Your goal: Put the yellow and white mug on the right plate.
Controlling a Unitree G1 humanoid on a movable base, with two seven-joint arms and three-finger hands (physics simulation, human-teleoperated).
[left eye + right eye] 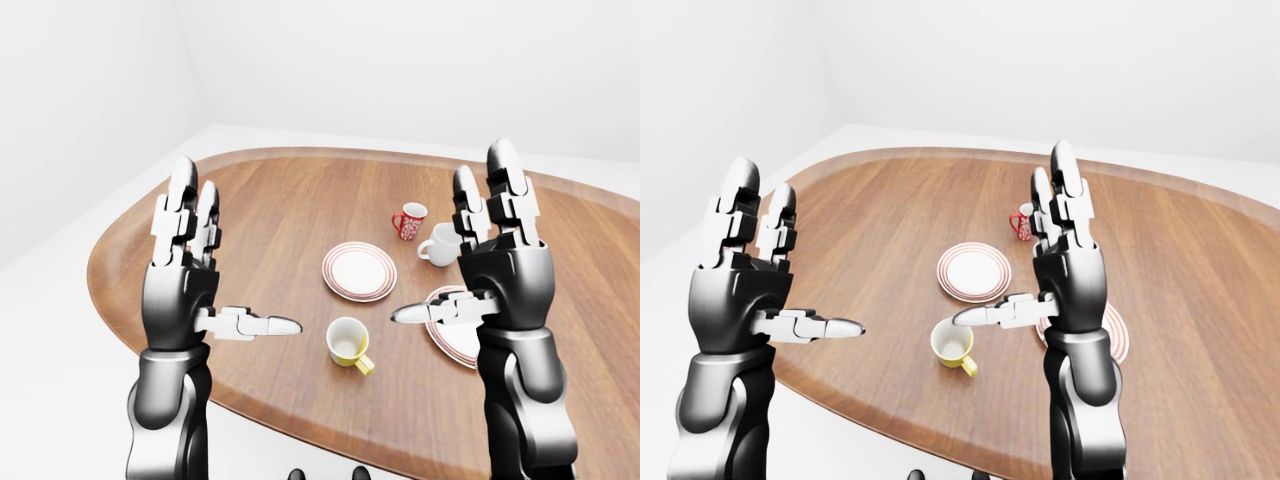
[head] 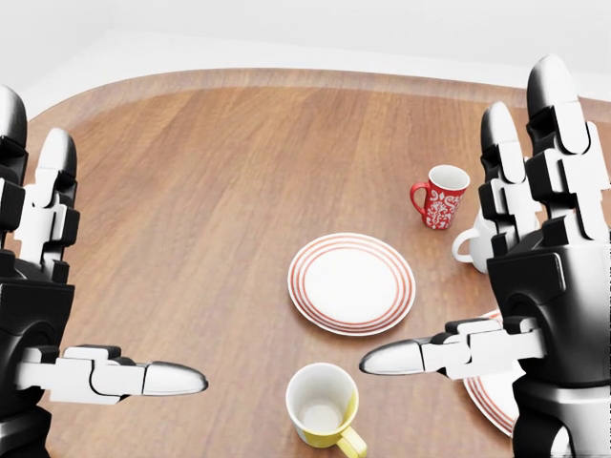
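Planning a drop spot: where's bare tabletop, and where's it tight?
Free: the wide wood left of the centre plate and the yellow mug, out to the table rim; also the stretch above the red mug. Crowded: the right side, with red mug, white mug, right plate and right hand.

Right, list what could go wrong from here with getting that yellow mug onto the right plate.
1. The right robot hand hides most of the right plate in the head view, so the placement spot is poorly seen.
2. The yellow and white mug stands near the table edge, handle toward the edge; a clumsy approach might knock it off.
3. The white mug and red mug stand just beyond the right plate; an overshoot could bump them.
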